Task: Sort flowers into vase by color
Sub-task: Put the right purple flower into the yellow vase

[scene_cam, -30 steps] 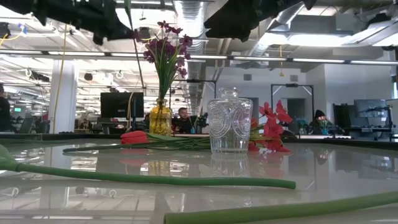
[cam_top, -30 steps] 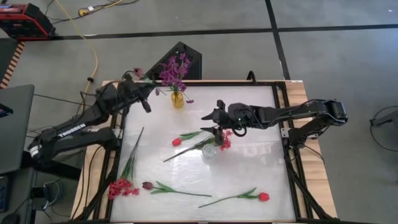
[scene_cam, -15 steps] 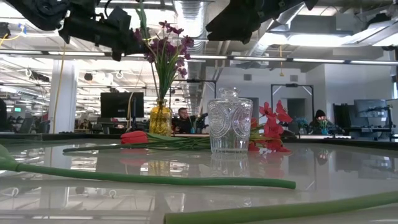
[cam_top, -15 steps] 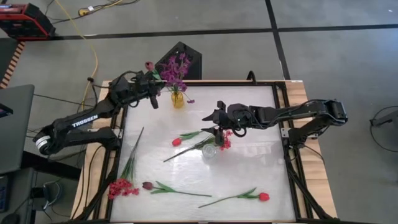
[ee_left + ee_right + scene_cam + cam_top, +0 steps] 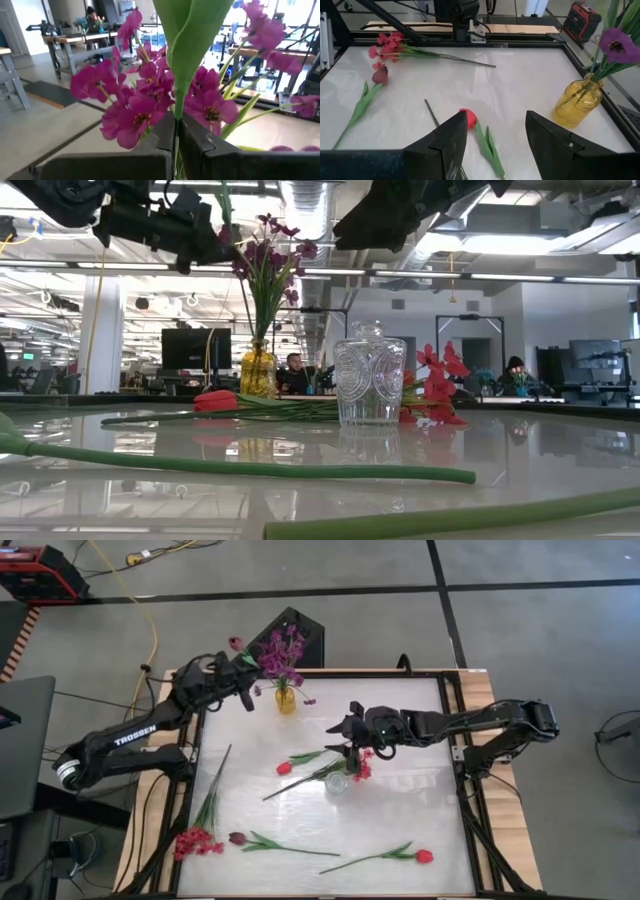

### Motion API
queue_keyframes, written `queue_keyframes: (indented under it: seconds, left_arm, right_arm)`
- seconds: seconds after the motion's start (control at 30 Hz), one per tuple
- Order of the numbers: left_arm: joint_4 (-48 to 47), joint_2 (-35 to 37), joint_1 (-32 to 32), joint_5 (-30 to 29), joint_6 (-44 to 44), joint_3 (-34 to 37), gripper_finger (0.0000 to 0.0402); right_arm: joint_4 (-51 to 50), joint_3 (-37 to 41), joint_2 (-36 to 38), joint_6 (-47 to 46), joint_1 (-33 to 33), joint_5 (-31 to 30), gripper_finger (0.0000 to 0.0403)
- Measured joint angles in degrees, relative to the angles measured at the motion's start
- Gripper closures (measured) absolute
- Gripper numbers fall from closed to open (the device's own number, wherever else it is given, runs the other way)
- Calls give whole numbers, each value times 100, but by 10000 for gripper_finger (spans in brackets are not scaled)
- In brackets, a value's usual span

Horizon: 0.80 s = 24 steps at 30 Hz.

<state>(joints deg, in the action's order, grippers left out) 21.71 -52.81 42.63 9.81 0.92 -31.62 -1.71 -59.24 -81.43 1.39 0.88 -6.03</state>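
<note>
My left gripper (image 5: 243, 697) hovers near the table's far-left corner, just left of the yellow vase (image 5: 286, 700) of purple sprays (image 5: 281, 650). It is shut on a dark maroon tulip (image 5: 236, 643). In the left wrist view the purple sprays (image 5: 142, 95) fill the picture behind its fingers. My right gripper (image 5: 340, 736) waits open above the clear glass vase (image 5: 338, 782) at mid-table. A red cluster (image 5: 362, 766) leans against that vase. A red tulip (image 5: 283, 768) lies beside it. My left gripper pinches the maroon tulip's thin green stem (image 5: 176, 131) between its two fingers, just under a long green leaf (image 5: 192, 40). The tulip is lifted clear of the table, with its bud (image 5: 236, 643) out past the fingers toward the far edge.
Lying flat toward the near edge are a red cluster (image 5: 197, 843) on a long stem, a maroon tulip (image 5: 237, 838) and a red tulip (image 5: 424, 856). A black frame (image 5: 463, 755) rims the table. People sit in the room beyond (image 5: 292, 370).
My left gripper has carried the maroon tulip toward the far edge and rightward, closer to the yellow vase and its purple sprays, and has stayed shut. The tulip's bud now stands beside the purple blooms. The right arm has kept still.
</note>
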Motion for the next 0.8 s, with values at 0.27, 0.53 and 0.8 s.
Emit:
queue_keyframes:
  seconds: [0.27, 0.53, 0.8]
  left_arm:
    - [367, -544, 0, -3, -61, 0, 401]
    - [306, -957, 0, -25, -157, 0, 401]
    - [208, -1506, 0, -40, -169, 0, 401]
  right_arm:
    - [-3, 0, 0, -45, 1, -10, 180]
    - [-5, 0, 0, -94, -3, -10, 180]
    - [-1, 0, 0, -94, -3, -10, 180]
